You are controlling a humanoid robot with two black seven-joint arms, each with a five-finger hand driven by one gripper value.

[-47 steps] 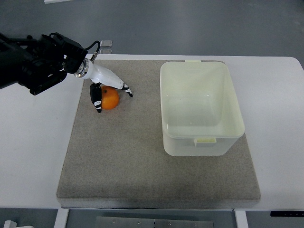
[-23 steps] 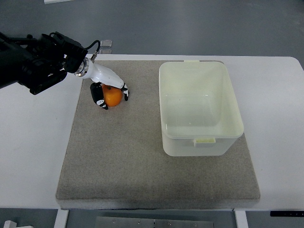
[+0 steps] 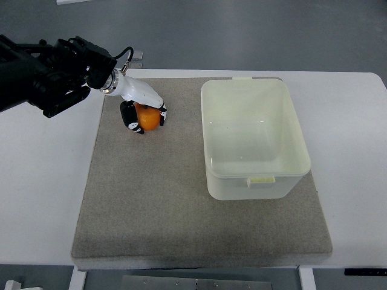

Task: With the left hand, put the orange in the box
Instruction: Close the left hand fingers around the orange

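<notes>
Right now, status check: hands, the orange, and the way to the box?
Left hand shut on orange, over the mat's far left. Right hand not in view. Box open and empty to the right; bare mat between.

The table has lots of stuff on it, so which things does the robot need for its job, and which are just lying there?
For the job:
- orange, gripped in the left hand
- box, open and empty, to the right of the orange

Just lying about:
- grey mat under both
- white table
- small grey object at the table's far edge; too small to identify
</notes>
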